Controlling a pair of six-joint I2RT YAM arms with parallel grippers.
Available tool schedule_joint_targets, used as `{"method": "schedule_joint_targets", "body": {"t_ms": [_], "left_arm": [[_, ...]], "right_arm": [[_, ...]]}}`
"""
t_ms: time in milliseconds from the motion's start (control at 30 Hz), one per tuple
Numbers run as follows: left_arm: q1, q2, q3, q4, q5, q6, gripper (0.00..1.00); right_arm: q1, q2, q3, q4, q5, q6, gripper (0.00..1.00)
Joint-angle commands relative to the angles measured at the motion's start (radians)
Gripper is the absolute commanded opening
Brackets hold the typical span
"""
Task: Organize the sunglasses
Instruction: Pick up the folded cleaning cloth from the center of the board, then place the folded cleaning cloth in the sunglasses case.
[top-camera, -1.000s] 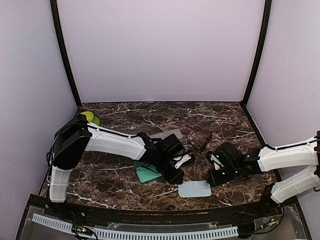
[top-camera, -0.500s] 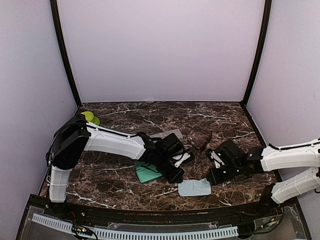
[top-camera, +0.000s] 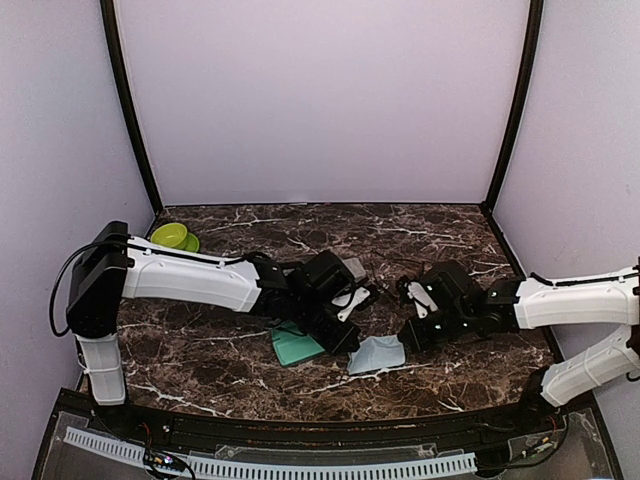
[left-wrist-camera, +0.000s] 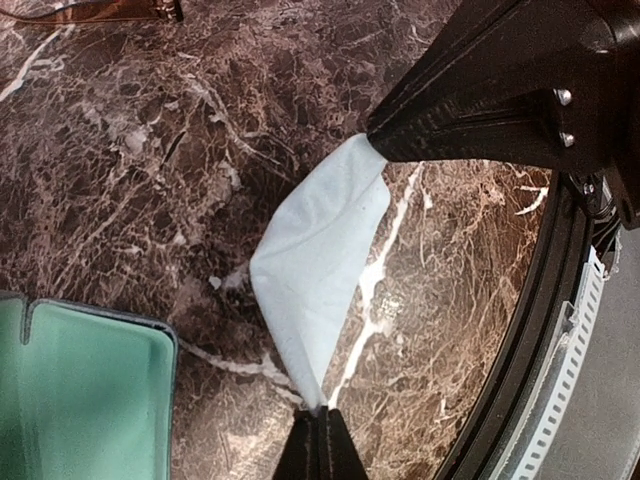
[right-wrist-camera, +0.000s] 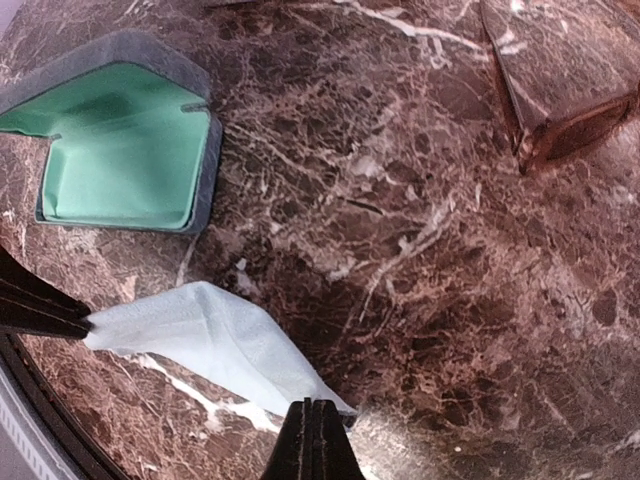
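The pale blue square cloth, flat on the dark marble counter a second ago, is now pinched at opposite ends by the left arm's fingers and the right arm's fingers. It is drawn up into a fold and shifted back-left. The left arm's shoulder has swung left (uncovering more of the lime-green bowl).

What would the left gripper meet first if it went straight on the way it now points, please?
Past the light blue cloth it pinches, the left gripper would probably meet the marble table first. The right gripper, pinching the cloth's other end, sits to one side of that line, though depth is unclear.
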Motion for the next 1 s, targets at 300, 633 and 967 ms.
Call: {"method": "schedule_joint_targets", "body": {"t_ms": [300,633,967], "left_arm": [[-0.003,-0.181,-0.136,-0.052,-0.140,-0.068,0.00],[-0.003,-0.278,-0.228,-0.086,-0.209,-0.136,0.00],[0.013,-0.336,-0.275,-0.156,-0.294,-0.159,0.00]], "right_arm": [[0.009,0.136,0.149,0.109,-0.075,-0.088,0.00],[0.055,0.256,0.250,0.143,-0.115,-0.121,0.00],[0.077,0.380,0.364,0.149,-0.127,-0.147,0.00]]}}
